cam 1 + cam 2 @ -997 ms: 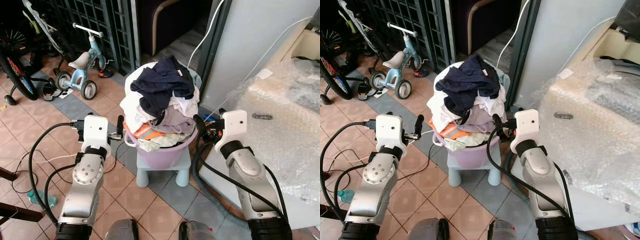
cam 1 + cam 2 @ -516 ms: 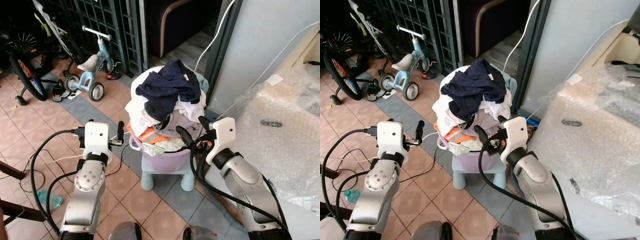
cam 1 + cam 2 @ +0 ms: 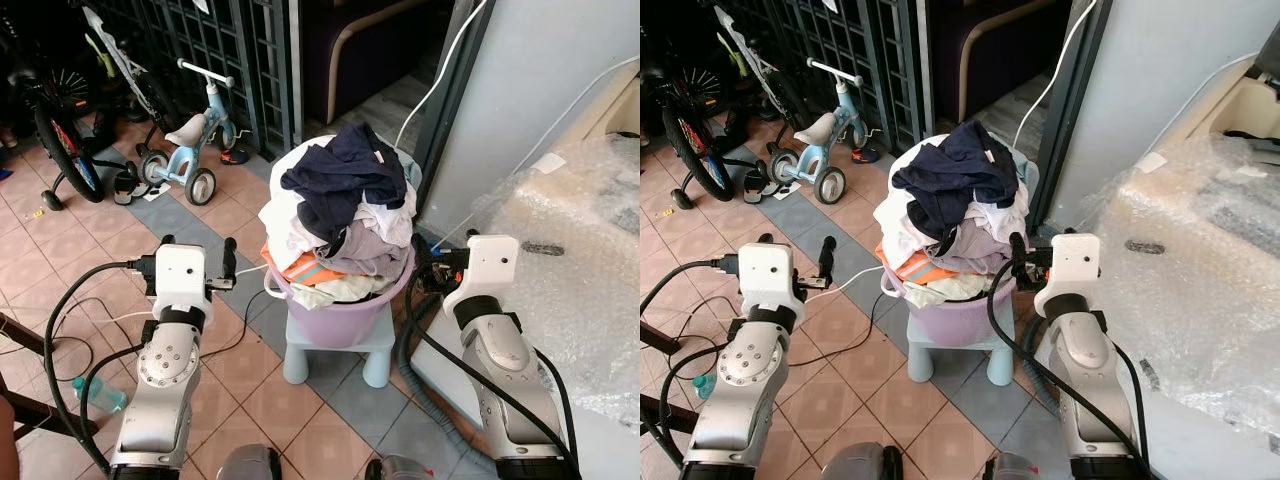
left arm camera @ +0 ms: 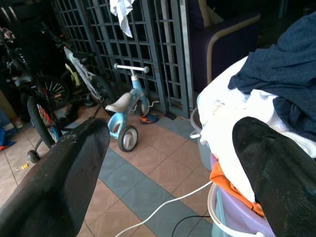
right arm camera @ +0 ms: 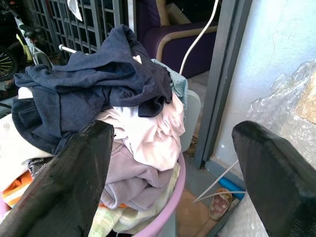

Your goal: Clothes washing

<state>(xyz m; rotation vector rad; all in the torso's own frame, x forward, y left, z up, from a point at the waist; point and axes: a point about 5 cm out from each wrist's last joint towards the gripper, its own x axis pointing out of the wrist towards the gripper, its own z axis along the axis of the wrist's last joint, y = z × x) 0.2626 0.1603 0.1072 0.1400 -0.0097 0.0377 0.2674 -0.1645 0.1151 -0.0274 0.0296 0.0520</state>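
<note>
**Laundry tub flanked by both grippers, neither gripping**

Round lilac plastic tub [image 3: 345, 312] sits on a small pale-blue plastic stool [image 3: 338, 355], directly between the two grippers. It is overfilled: heaped pile of mixed clothes [image 3: 340, 215], with a dark navy garment [image 3: 342, 180] on top, white and mauve pieces under it, and an orange striped piece [image 3: 300, 268] hanging at the rim on the left-gripper side.

Change from half a second ago: the right gripper [image 3: 428, 270], which then reached in over the tub's near rim against the clothes, has pulled back and now sits just beside the tub's outer wall. Left gripper [image 3: 195, 262] holds much the same post on the opposite side, set a little off from the tub. The whole view has shifted slightly, so the camera moved too.

Left gripper: fingers [image 4: 59, 182] spread wide, nothing between them, nothing touched; the tub rim and white cloth lie just beyond one fingertip in the wrist view.

Right gripper: fingers [image 5: 74, 182] likewise spread wide and bare; the clothes heap rises ahead of one finger, with no contact that can be made out.

Outward: a white cable [image 3: 245, 272] trails over the terracotta tiled floor [image 3: 90, 270] from the left side. Past the left gripper stand a light-blue child's tricycle [image 3: 192, 150] and a dark metal grille gate [image 3: 230, 50]. Beyond the right gripper lies a bulky object wrapped in clear bubble wrap [image 3: 580, 240], against a pale grey wall [image 3: 540, 80].
</note>
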